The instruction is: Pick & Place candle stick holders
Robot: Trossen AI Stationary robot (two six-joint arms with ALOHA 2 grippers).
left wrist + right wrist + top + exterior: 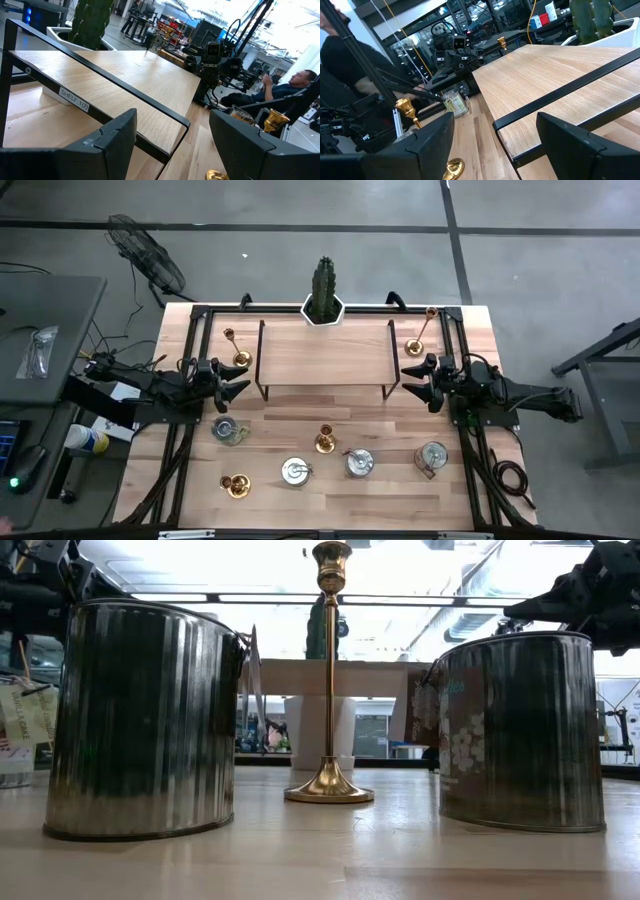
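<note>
Candle stick holders stand scattered over the bench (470, 480), none of them gripped. One (232, 348) is near the far-left corner beside the shelf (325, 355). A tall one (424, 332) leans by the far-right corner. One (324, 440) sits at mid-bench among the tins (295, 471), and one (236, 485) is near the front edge on the left.

The left gripper (232, 384) hovers at the shelf's left end, released and empty. The right gripper (418, 383) mirrors it at the right end, jaws likewise apart and holding nothing.

By my reading no pick has begun. The step in hand is choosing and approaching a holder. Next, the left gripper likely drops onto the holder just beyond it, straddles the thin stem, then clenches.
</note>
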